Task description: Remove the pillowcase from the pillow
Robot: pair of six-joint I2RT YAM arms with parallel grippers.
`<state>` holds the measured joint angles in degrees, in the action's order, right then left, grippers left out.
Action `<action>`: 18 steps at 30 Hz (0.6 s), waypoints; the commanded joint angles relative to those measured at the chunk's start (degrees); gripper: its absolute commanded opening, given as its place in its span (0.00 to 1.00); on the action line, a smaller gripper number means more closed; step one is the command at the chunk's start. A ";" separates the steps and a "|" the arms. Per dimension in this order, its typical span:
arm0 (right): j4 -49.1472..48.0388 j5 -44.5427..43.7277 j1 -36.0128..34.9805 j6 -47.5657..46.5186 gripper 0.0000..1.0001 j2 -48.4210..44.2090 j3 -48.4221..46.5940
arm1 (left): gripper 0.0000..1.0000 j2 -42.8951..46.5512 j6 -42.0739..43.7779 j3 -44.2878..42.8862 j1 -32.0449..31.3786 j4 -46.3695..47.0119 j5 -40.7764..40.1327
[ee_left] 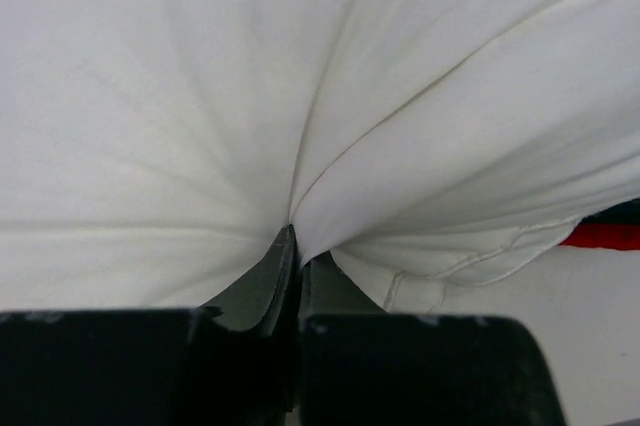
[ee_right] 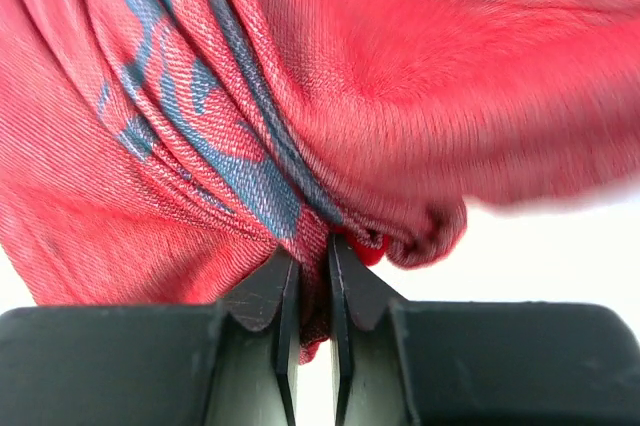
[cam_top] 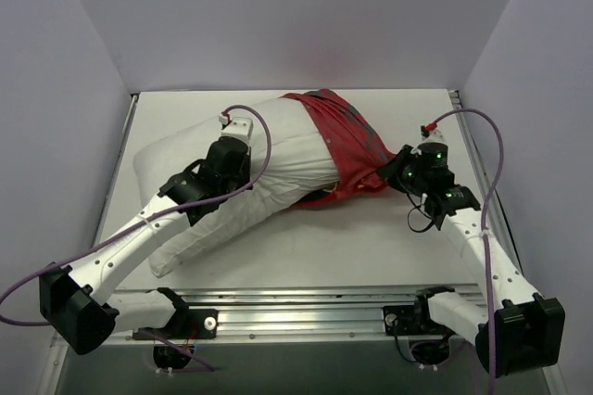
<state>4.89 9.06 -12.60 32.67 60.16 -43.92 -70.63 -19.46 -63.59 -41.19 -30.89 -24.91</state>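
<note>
Red weave with grey-blue brush marks sits nipped between the fingers (ee_right: 262, 298) of the right gripper (ee_right: 312, 256). The jaws are closed to a thin slot with a fold of the pillowcase (ee_right: 250, 116) in it. It looks like a pinch of bunched cloth, not a deep bite.

White fabric on the other side: the left gripper (ee_left: 295, 251) is fully closed, its fingers (ee_left: 268, 291) meeting on a pinch of the pillow (ee_left: 180, 116). Creases fan out from the bite.

Top view, all places taken from the pillow:
- It lies diagonally on the table (cam_top: 371, 247), long axis running from its near-left corner to its far-right end.
- The pillowcase is gathered over the far-right end only; the rest of the pillow is bare.
- The left gripper holds the pillow's upper face about mid-length.
- The right gripper is just off the pillow's right end, at the near edge of the gathered cloth.
- I cannot tell how much of the pillow is inside the case.

Judgement: the case lies off the right end along the long axis, and the right arm is the nearer one. I would draw the right gripper away from the pillow along that axis while the left anchors. A pull across the axis would likely roll the pillow. The main risk is the small red pinch slipping.
</note>
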 commanded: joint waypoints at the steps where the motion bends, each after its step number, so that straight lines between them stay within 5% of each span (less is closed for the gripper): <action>1: 2.68 -9.67 10.55 2.83 0.00 -2.85 -4.41 | 0.02 2.60 2.32 -3.29 9.27 -8.48 -11.04; 13: 1.09 -4.84 19.10 10.58 0.00 5.31 -17.68 | 0.02 -0.73 13.83 -20.85 23.17 -10.07 -6.65; 18: 4.07 -3.79 19.81 6.37 0.00 10.22 -32.57 | 0.02 -3.28 15.86 -26.66 26.07 -8.58 -6.91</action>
<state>11.55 8.91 6.15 41.47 68.86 -65.36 -73.93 -6.79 -83.24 -17.67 -45.10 -24.21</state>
